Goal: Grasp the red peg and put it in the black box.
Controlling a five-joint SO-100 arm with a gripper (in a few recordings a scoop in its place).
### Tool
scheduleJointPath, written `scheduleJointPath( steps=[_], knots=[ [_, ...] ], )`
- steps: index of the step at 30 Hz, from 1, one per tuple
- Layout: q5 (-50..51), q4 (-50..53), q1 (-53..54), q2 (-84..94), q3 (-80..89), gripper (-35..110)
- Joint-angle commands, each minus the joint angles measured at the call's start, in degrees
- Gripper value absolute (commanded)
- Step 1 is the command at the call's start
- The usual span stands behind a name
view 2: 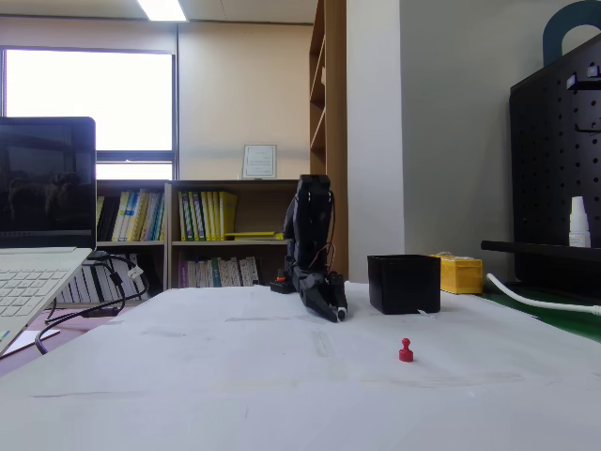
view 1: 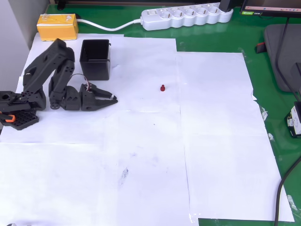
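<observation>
a tiny dark-red peg with a rounded head [view 1: 162, 88] stands upright on white paper sheets [view 1: 141, 141] covering a green counter [view 1: 282, 155], well apart from everything else. in the overhead view, a small square black plastic open-top box [view 1: 95, 58] sits to its left. just below the box, a black jointed robot arm [view 1: 47, 75] is folded low, its end effector [view 1: 112, 99] pointing right toward the peg, clenched and holding nothing. a yellow rectangular block [view 1: 57, 26] lies beyond the box.
</observation>
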Motion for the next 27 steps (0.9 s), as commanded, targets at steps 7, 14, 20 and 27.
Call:
scheduleJointPath(
  steps=[7, 14, 20, 27],
  knots=[
    [-0.09, -3.60, -1.85, 2.90, 6.77, 0],
    [3.25, -0.70, -2.20, 4.75, 16.35, 0],
    [3.16, 19.69, -2.90, -7.73, 16.96, 0],
    [2.72, 31.38, -2.72, -12.13, 20.83, 0]
  ],
)
